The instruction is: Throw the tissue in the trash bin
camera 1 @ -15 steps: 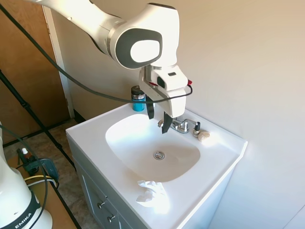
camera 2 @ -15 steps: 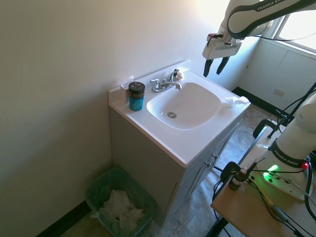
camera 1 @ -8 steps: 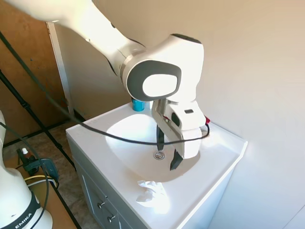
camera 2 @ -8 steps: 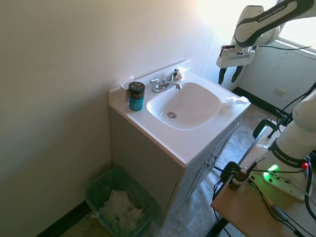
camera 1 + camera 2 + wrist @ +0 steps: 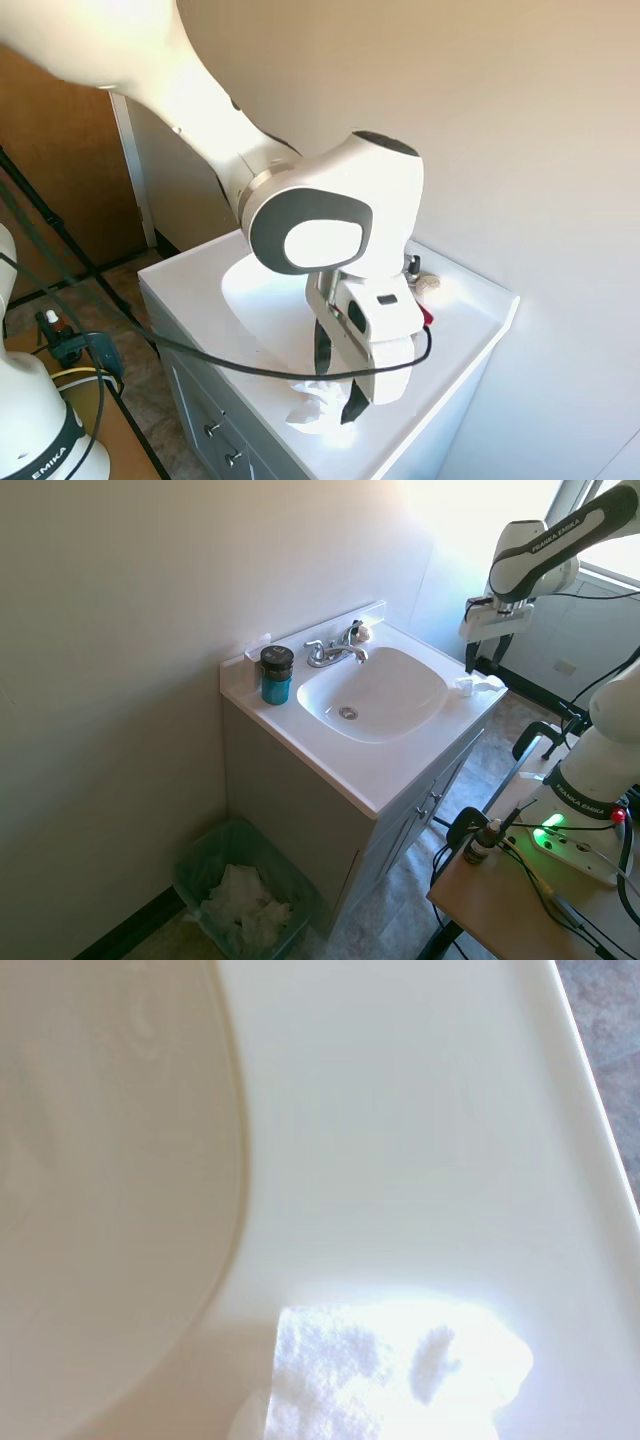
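Observation:
The tissue [image 5: 303, 406] is a crumpled white wad lying in bright sunlight on the front rim of the white sink counter [image 5: 460, 320]. It also shows in the second exterior view as the tissue [image 5: 480, 684] and close up in the wrist view as the tissue [image 5: 390, 1370]. My gripper [image 5: 337, 389] hangs open just above and beside it, dark fingers pointing down, nothing between them. From the other side, the gripper [image 5: 482, 664] stands over the counter's corner. The trash bin [image 5: 205, 855], green-lined with white paper inside, sits on the floor beside the vanity, against the wall.
A blue jar with a black lid [image 5: 276, 675] and a chrome faucet [image 5: 335, 652] stand at the back of the basin [image 5: 380, 695]. A small beige lump [image 5: 428, 284] lies near the faucet. A wooden table [image 5: 500, 900] stands in front of the vanity.
The arm has swung from above the faucet across the basin and come down toward the front rim, so the open gripper now hangs right over the tissue. The tissue has not moved.

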`<state>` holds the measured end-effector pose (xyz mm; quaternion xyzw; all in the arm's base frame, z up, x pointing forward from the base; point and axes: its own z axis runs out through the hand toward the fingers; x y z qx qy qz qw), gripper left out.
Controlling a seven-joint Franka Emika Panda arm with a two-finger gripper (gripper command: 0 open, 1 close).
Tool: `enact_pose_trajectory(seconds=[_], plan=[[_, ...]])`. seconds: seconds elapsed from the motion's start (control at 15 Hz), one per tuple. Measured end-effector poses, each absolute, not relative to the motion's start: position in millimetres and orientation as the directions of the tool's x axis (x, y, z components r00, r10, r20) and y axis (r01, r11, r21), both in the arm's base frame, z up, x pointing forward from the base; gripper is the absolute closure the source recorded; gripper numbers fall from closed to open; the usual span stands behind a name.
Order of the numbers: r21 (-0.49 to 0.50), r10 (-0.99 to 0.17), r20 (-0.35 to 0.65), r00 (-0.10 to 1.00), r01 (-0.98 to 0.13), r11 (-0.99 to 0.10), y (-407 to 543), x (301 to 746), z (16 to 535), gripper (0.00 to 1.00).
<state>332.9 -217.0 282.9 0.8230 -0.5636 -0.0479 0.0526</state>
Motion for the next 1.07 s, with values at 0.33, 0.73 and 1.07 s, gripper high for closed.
enact_pose_trajectory(seconds=[0.33, 0.73, 1.07], plan=[[0.162, -0.926, -0.041, 0.376, -0.912, -0.377, -212.0, 334.9, 259.3, 1.00], [0.165, -0.918, -0.062, 0.392, -0.903, -0.397, -197.2, 344.8, 236.6, 1.00], [0.155, -0.919, -0.058, 0.390, -0.906, -0.394, -196.3, 347.4, 237.9, 1.00]])
